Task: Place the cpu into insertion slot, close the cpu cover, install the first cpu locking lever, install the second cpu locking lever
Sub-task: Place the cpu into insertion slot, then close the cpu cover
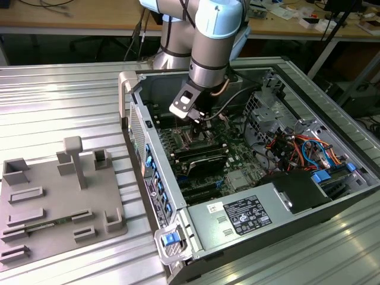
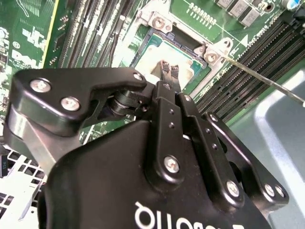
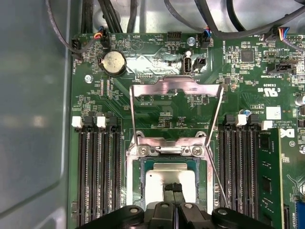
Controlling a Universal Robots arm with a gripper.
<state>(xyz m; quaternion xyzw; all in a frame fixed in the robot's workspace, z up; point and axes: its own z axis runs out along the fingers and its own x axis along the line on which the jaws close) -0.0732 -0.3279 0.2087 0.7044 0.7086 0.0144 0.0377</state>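
Tool [image 3: 174, 187] tips together, masking cpu [image 3: 158, 182] centre | cpu cover [image 3: 176, 88] open

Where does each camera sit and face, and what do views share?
Exterior view: off the arm, looking down into the open computer case; arm and hand show.
First wrist view: on the wrist, facing the circuit board square-on; chip, raised cover and hand show.
Second wrist view: on the wrist, looking along the hand's back to the chip.
Shared: both wrist views show hand over chip.

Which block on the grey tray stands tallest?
The T-topped post near the far edge of the tray; the rest sit much lower.
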